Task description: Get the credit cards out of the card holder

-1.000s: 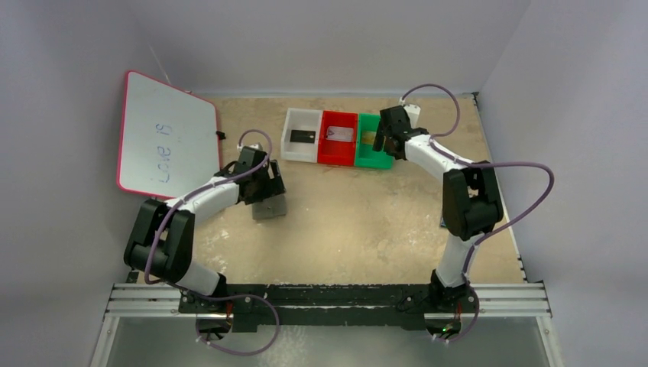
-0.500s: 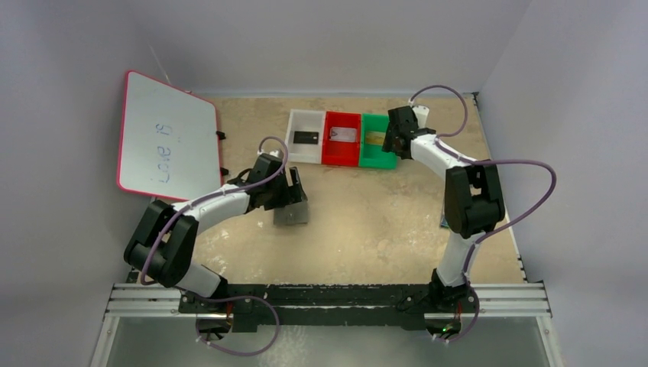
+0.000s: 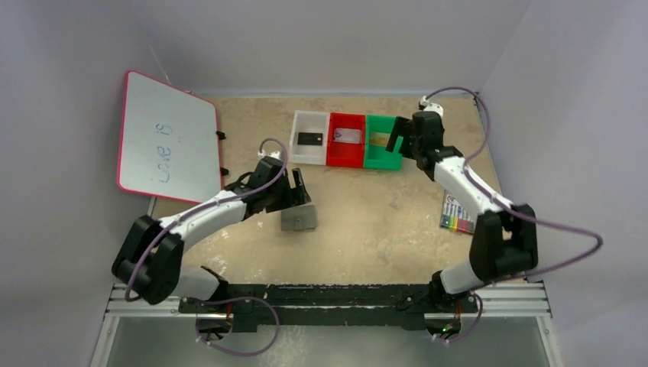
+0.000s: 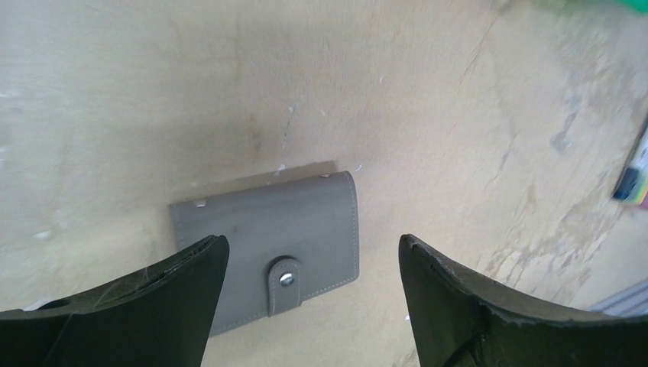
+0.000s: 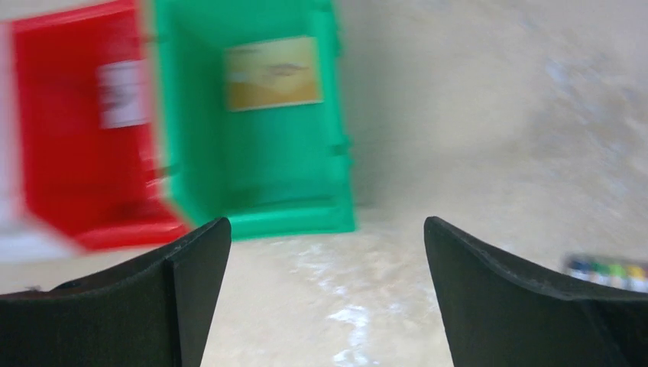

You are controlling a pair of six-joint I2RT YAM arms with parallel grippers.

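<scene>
The grey card holder (image 3: 298, 219) lies shut on the table, its snap tab (image 4: 284, 281) fastened. My left gripper (image 3: 299, 198) hovers just over it, open, its jaws (image 4: 312, 243) set wide above the holder's far edge and gripping nothing. Three credit cards lie in trays: a black one (image 3: 309, 138) in the white tray (image 3: 297, 150), a silvery one (image 3: 348, 135) in the red tray (image 3: 345, 158), a gold one (image 3: 377, 139) (image 5: 273, 73) in the green tray (image 3: 381, 160). My right gripper (image 3: 395, 142) (image 5: 327, 223) is open and empty, just right of the green tray (image 5: 267, 168).
A pink-framed whiteboard (image 3: 164, 138) leans at the far left. A multicoloured marker pack (image 3: 458, 214) (image 5: 607, 269) lies near the table's right edge. The three trays stand in a row at the back. Bare tabletop (image 3: 367, 222) stretches between the arms.
My left arm has moved right and nearer, and the card holder has shifted with it. My right arm has swung out to the right, away from over the green tray, uncovering the marker pack.
</scene>
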